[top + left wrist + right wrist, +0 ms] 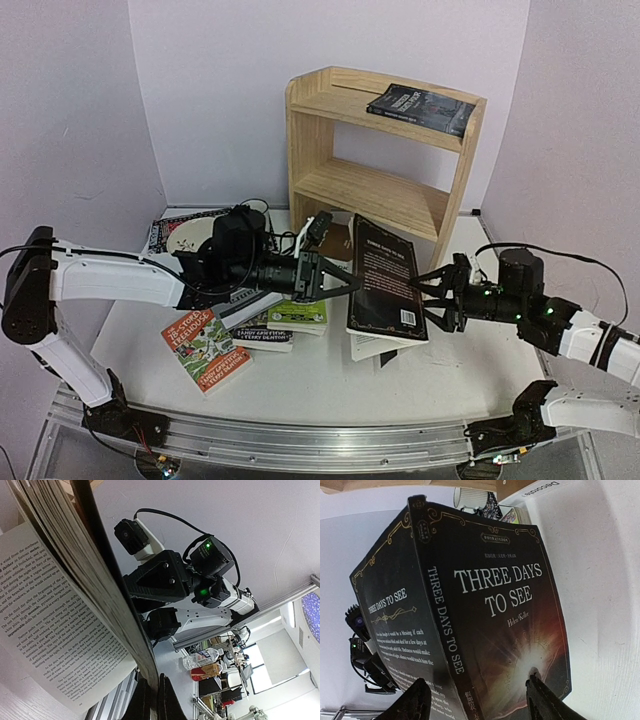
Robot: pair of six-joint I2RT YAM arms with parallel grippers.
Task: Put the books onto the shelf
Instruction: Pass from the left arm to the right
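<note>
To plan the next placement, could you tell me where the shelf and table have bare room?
The shelf's lower board is bare; its top board is free left of the dark book. The table is bare along its near edge, right of the orange paperback. Crowded: the pile beside the held book.

Dark book (385, 285), held up and tilted, fills the gap between left gripper (345, 283) and right gripper (430, 290), so there is no straight pass across. Left gripper is clamped on its edge; the right one's jaws are spread either side of the spine. Under the left gripper, a green paperback (295, 315) and an orange paperback (207, 348) lie flat and block the way down. Beyond both grippers stands the shelf (300, 150): lower board has free room, top board holds a black book (420, 108) on its right part. Bare table (330, 385) on the near side of both.
</note>
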